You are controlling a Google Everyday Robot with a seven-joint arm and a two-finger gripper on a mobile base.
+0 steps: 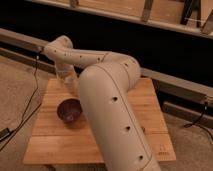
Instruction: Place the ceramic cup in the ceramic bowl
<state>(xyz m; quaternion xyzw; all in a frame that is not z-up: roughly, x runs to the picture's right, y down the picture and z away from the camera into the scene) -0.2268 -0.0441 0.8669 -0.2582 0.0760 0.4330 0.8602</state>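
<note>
The ceramic bowl, dark maroon-brown and glossy, sits on the left part of the wooden table. My gripper hangs at the end of the wrist just behind and above the bowl, with its lower part hidden by my cream arm. The ceramic cup does not show; I cannot tell whether it is in the gripper or behind the arm.
My arm covers the table's middle and hides whatever lies there. A dark wall with a metal rail runs behind the table. Black cables trail over the floor on the left and one on the right.
</note>
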